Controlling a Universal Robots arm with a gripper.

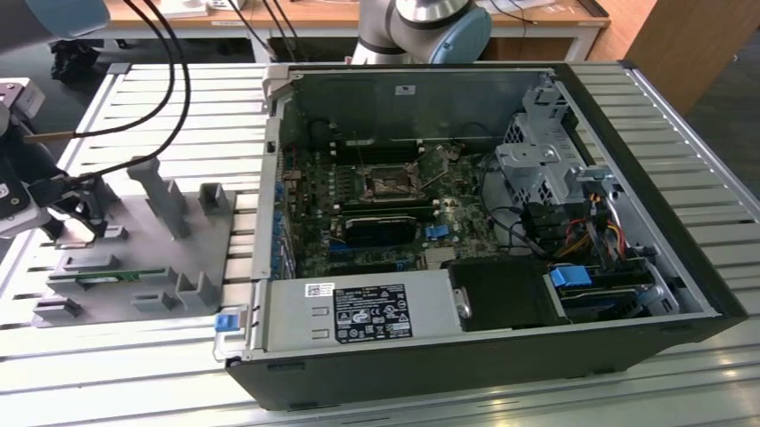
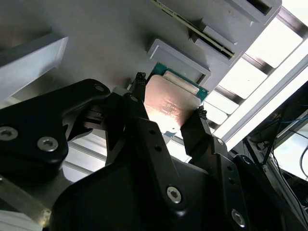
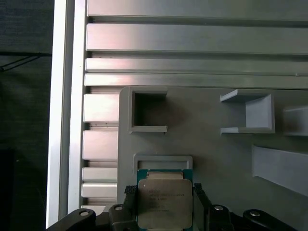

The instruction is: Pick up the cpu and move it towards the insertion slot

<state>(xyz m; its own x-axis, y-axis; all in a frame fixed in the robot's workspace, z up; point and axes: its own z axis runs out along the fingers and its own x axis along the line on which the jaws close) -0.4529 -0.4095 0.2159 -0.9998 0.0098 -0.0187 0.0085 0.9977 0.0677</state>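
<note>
On the grey fixture plate (image 3: 211, 144), close to its edge over the bench (image 3: 192, 38) slats: grips the cpu (image 3: 164, 202) by two opposite sides, claw (image 2: 169, 94) narrowed onto it, black fingertips (image 2: 139, 79) against its rim in the second wrist view. Sits just beside a shallow grey holder (image 3: 162, 161). Well apart, inside the open computer case (image 1: 475, 365) toward the exterior view's right of the bench: the insertion slot (image 1: 390, 182), dark-centred
</note>
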